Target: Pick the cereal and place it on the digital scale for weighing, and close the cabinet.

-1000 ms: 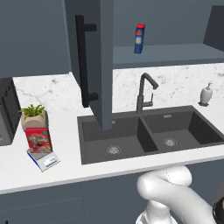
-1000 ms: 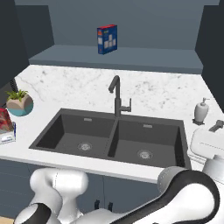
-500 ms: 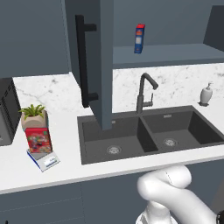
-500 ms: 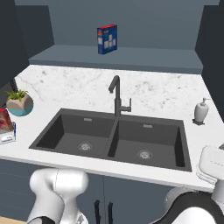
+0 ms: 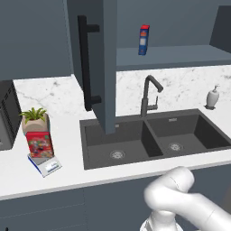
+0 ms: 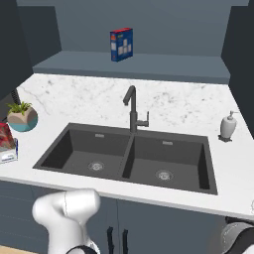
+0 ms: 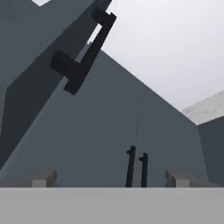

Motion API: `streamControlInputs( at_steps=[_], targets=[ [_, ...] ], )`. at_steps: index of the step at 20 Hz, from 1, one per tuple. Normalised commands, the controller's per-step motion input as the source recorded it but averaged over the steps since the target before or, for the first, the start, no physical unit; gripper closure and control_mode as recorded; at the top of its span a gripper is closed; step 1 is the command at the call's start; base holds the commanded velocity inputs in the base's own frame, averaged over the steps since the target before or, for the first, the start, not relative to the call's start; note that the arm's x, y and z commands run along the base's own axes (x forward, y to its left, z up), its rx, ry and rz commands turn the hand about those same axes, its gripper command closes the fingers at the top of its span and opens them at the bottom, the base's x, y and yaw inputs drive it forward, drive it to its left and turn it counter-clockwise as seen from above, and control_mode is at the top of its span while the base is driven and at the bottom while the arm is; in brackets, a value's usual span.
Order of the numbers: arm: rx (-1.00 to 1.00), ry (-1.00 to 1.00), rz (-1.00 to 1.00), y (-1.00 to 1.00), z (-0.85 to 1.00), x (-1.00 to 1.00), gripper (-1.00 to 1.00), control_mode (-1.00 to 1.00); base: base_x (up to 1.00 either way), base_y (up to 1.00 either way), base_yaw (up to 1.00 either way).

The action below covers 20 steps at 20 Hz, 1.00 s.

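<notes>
The red cereal box stands upright on the small white digital scale at the left of the counter, in front of the potted plant. Its edge and the scale show at the left border of the right base view. A wall cabinet door stands open, edge-on over the sink, with its long black bar handle facing left. In the hand view my gripper is open and holds nothing. It looks up at slate-blue panels and a black bar handle.
A narrow blue box with a red top stands on the open cabinet shelf. Below it are the double black sink, the faucet and a soap dispenser. The black microwave sits at far left. Two thin black handles mark a panel.
My hand has sunk from beside the counter's right end to below the right base view's lower right corner. The cereal, scale and cabinet door stay put.
</notes>
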Motion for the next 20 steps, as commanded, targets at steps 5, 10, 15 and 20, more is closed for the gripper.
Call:
streamControlInputs(
  at_steps=[5, 10, 15, 20],
  targets=[
    [0.11, 0.00, 0.02, -0.48, -0.14, 1.00, -1.00, -1.00, 0.00, 0.00, 0.00],
    [0.09, -0.08, 0.10, -0.25, -0.09, 0.99, -1.00, -1.00, 0.00, 0.00, 0.00],
    [0.02, -0.53, 0.27, 0.01, 0.07, 0.45, -1.00, -1.00, 0.00, 0.00, 0.00],
    [-0.03, -0.68, 0.32, 0.52, 0.34, 0.15, -1.00, -1.00, 0.00, 0.00, 0.00]
  ],
)
